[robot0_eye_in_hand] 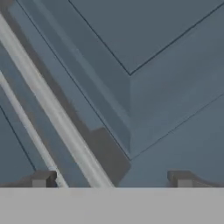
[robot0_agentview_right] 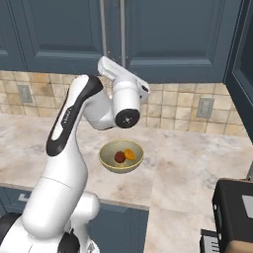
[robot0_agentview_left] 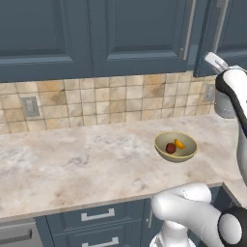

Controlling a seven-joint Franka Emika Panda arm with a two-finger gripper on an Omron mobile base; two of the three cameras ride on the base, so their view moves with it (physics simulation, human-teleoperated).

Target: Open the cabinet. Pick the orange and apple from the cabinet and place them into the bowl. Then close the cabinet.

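The grey-green bowl [robot0_agentview_left: 185, 154] [robot0_agentview_right: 106, 160] stands on the counter with the dark red apple [robot0_agentview_left: 171, 147] [robot0_agentview_right: 119, 157] and the orange [robot0_agentview_left: 179, 144] [robot0_agentview_right: 129, 154] lying inside it. Above it, the slate-blue cabinet [robot0_agentview_right: 168, 34] [robot0_agentview_left: 140, 29] has its two doors looking shut in the right base view, their silver bar handles [robot0_agentview_right: 122, 24] [robot0_agentview_left: 190, 29] side by side. My gripper [robot0_eye_in_hand: 113, 181] [robot0_agentview_right: 102, 62] is raised close in front of a door panel, beside the handle [robot0_eye_in_hand: 52, 109]. It is open and holds nothing.
A marble counter [robot0_agentview_left: 72, 164] runs under a tan tiled backsplash [robot0_agentview_left: 96, 103] with wall outlets [robot0_agentview_left: 30, 106] [robot0_agentview_right: 204, 107]. Low blue drawers [robot0_agentview_left: 96, 217] sit under the counter's front edge. A dark appliance [robot0_agentview_right: 234, 212] stands at the lower right. A dark panel [robot0_agentview_right: 244, 64] juts out at the right.
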